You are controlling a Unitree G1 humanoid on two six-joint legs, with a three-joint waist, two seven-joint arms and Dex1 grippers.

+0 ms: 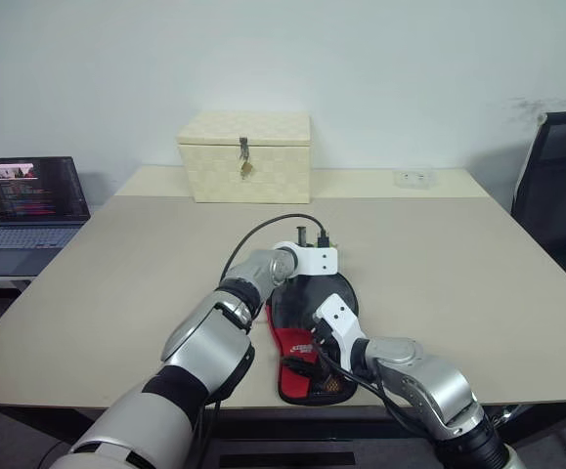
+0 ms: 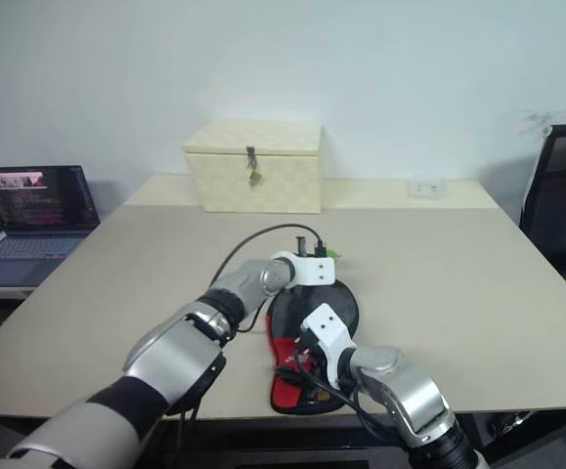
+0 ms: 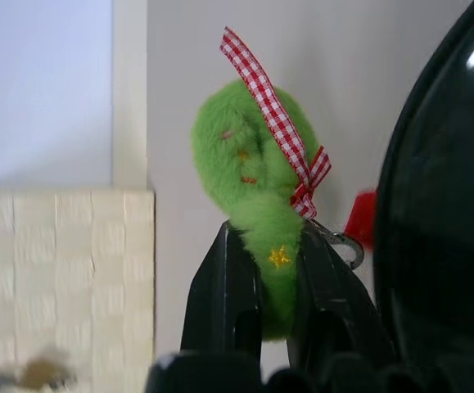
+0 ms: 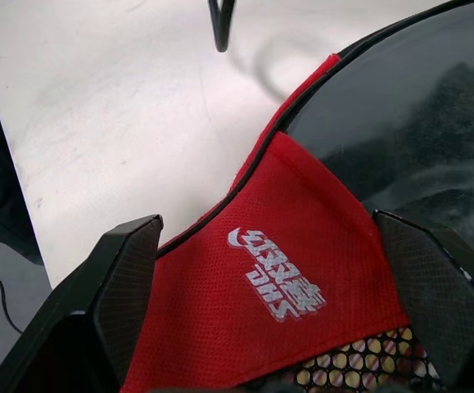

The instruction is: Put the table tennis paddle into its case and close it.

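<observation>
The case (image 1: pixel 312 298) lies flat near the table's front edge, black with a red mesh-pocket part (image 4: pixel 286 344) bearing a white logo. Its green charm (image 3: pixel 253 164), tied with a red checked ribbon, sits at the far end of the case. My left gripper (image 3: pixel 267 246) is shut on that charm, just above the table. My right gripper (image 4: pixel 269 225) stands open over the red part, one finger on each side of it. The table tennis paddle is in the case, its handle showing through the mesh.
A cream woven box (image 1: pixel 245 156) with a metal latch stands at the back of the table (image 1: pixel 458 264). A small white object (image 1: pixel 414 178) lies at the back right. An open laptop (image 1: pixel 28 200) sits off to the left, a black chair (image 1: pixel 561 186) to the right.
</observation>
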